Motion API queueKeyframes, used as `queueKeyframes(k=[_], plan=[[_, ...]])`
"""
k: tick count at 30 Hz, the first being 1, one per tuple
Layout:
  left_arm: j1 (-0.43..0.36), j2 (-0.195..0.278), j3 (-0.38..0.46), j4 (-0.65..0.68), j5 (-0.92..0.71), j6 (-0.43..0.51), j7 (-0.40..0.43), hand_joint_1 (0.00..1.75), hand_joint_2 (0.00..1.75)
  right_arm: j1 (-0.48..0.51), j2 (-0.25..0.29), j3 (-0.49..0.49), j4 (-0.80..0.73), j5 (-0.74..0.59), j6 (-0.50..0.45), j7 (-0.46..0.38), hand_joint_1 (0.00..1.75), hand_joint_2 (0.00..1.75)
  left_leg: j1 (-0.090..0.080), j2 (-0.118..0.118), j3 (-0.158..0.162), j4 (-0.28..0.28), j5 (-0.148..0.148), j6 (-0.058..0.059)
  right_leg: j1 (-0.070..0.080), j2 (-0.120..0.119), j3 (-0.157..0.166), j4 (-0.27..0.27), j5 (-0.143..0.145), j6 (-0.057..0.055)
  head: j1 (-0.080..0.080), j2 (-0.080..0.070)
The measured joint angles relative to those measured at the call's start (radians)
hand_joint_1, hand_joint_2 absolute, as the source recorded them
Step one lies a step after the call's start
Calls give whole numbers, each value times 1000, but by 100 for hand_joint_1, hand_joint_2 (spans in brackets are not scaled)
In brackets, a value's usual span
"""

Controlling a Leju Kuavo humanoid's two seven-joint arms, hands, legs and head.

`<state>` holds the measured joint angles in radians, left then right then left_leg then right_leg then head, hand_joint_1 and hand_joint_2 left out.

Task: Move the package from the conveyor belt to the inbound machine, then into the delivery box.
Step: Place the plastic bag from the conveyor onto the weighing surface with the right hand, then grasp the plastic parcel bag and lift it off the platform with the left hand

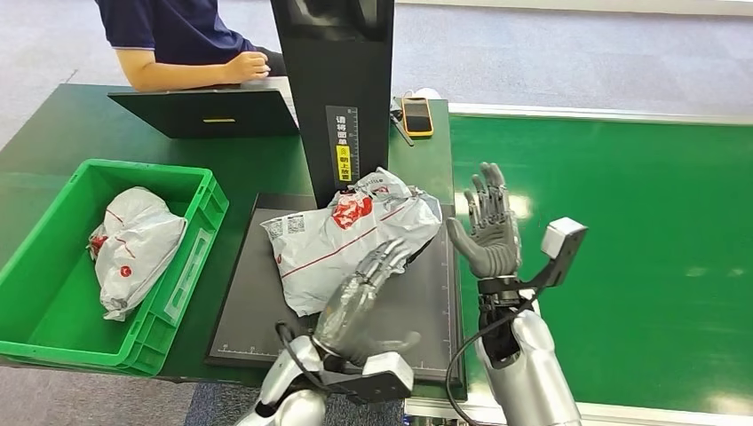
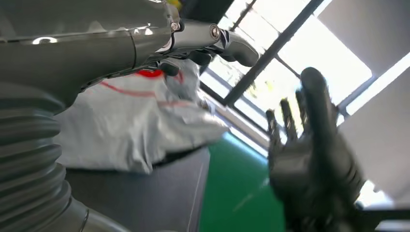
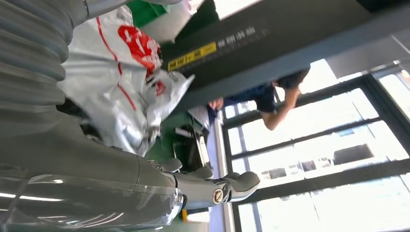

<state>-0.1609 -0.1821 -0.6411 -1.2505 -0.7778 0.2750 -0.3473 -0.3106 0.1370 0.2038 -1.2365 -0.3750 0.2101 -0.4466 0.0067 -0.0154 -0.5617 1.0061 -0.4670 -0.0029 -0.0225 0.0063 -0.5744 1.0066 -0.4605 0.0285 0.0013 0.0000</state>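
Note:
A crumpled white package (image 1: 355,235) with red print lies on the black platform (image 1: 257,328) of the inbound machine, at the foot of its black column (image 1: 337,80). My left hand (image 1: 368,297) reaches from below with its fingers stretched out, the tips above the package's near right edge; it holds nothing. My right hand (image 1: 487,231) stands upright just right of the package, fingers spread and palm turned toward it, apart from it. The left wrist view shows the package (image 2: 135,121) and my right hand (image 2: 314,164) beyond it. The right wrist view shows the package (image 3: 116,82) too.
A green delivery box (image 1: 53,302) stands left of the platform with another white package (image 1: 133,244) inside. The green conveyor belt (image 1: 622,240) runs on the right. A person (image 1: 186,44) sits at a laptop (image 1: 209,111) behind the table. A phone (image 1: 417,115) lies by the column.

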Motion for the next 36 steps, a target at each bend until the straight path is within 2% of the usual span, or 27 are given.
queueKeyframes(k=[4, 9, 13, 19, 26, 36], plan=[[-80, -7, -56, 137, -22, -3, 1, 0, 175, 76, -3, -67, -84, 15, 22, -1, 0, 175, 0, 0, 0, 0, 0, 0, 0, 0, 0, 0, 0, 0, 0, 0], [-141, -7, -101, 202, -40, -29, 14, 0, 175, 136, -3, -117, -148, 33, 41, 3, 0, 175, 0, 0, 0, -1, 0, 0, 1, 1, -1, 0, 0, 0, 0, 0], [-173, -6, -128, 207, -45, -28, 31, 0, 175, 159, -3, -142, -166, 41, 50, 6, 0, 175, 0, 0, 0, -1, 0, 0, 1, 1, 0, 0, 0, 0, 0, 0], [-213, 17, -134, 118, -77, 52, 94, 0, 175, 188, -3, -172, -183, 60, 58, 11, 0, 175, 0, 0, -1, -1, 0, 0, 0, 0, 0, 0, 0, 0, 0, 0], [-211, 78, -134, 59, -180, -10, 179, 0, 175, 215, -3, -200, -223, 75, 67, 12, 0, 175, 0, 1, 0, -1, 0, 0, 1, 1, 0, 0, 0, 0, 0, 0], [-185, 138, -133, 211, -211, -41, 182, 0, 175, 257, -2, -233, -294, 83, 93, 19, 0, 175, 0, 1, -1, -1, 0, 0, 0, 1, 0, 0, 0, 0, 0, 0]])
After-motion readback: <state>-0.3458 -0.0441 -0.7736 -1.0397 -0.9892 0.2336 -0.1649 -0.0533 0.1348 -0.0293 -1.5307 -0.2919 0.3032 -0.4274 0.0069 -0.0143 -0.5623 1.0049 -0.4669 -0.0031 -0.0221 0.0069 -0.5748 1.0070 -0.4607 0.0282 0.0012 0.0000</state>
